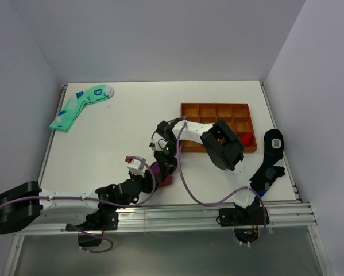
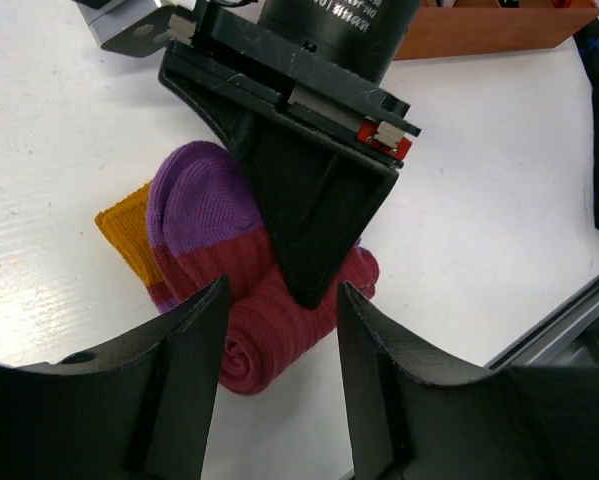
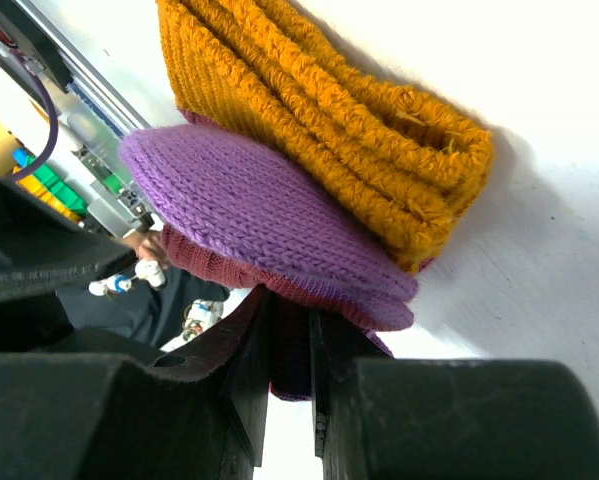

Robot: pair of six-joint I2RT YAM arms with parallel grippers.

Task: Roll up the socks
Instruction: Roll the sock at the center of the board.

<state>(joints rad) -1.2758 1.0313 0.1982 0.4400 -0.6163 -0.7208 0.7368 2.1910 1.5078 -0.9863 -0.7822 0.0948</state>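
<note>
Right claw pinched the socks on the bench; left claw stood spread near their rolled end.

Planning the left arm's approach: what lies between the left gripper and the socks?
The right gripper: left wrist view shows it covering part of the socks.

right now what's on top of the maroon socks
The right claw sits on the socks, closed on their maroon part. The purple patch and orange cuff show beside it; the fabric under its tip is hidden.
</note>
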